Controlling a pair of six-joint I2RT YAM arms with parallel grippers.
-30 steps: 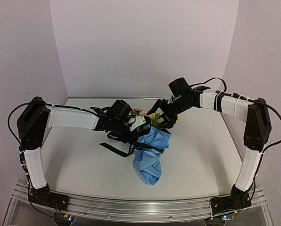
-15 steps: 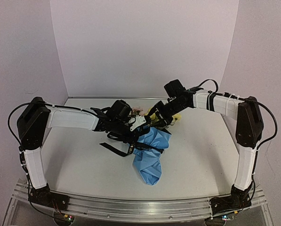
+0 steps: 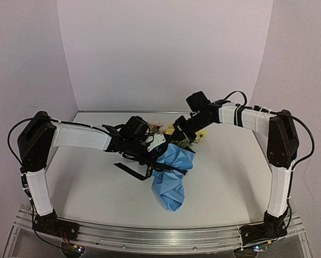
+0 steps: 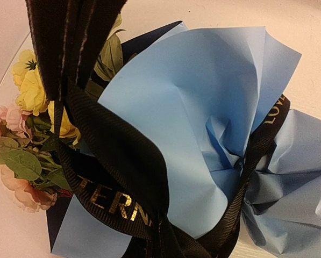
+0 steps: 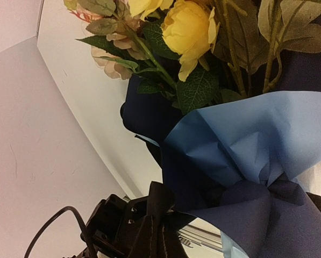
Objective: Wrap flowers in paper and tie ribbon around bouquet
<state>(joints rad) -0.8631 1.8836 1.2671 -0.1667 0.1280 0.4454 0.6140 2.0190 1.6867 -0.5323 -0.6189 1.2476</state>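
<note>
- Top external view is showing the whole layout: the bouquet (image 3: 172,180) is lying mid-table (image 3: 235,177), its paper tail pointing toward the bottom of the frame and its blooms toward the back wall (image 3: 165,54).
- From there I am seeing both arms meeting over the bouquet's upper end. The left gripper (image 3: 158,144) is reaching in from the left and the right gripper (image 3: 182,137) from the upper right, with the two almost touching.
- Left wrist view is giving what the overhead cannot: the black ribbon (image 4: 122,161), pale lettering on it, is looping around the pinched waist of the light blue paper (image 4: 203,102).
- A bunched strand is rising to the top left of that frame, and the left gripper is clamping it.
- The flowers (image 4: 28,91) are poking out at that frame's left edge, yellow above and pink below.
- Right wrist view is showing the paper's navy face and a yellow bloom at top centre, with a dark strand running off the bottom edge.
- The right gripper's fingers are pressing fully together, but I cannot tell whether the strand is between them.
- Open tabletop is lying to the left and right of the bouquet and toward the near edge.
- A loose ribbon end is trailing on the table at lower left of the left gripper.
- The two wrists are crowding each other above the blooms, with the back wall standing just behind.
</note>
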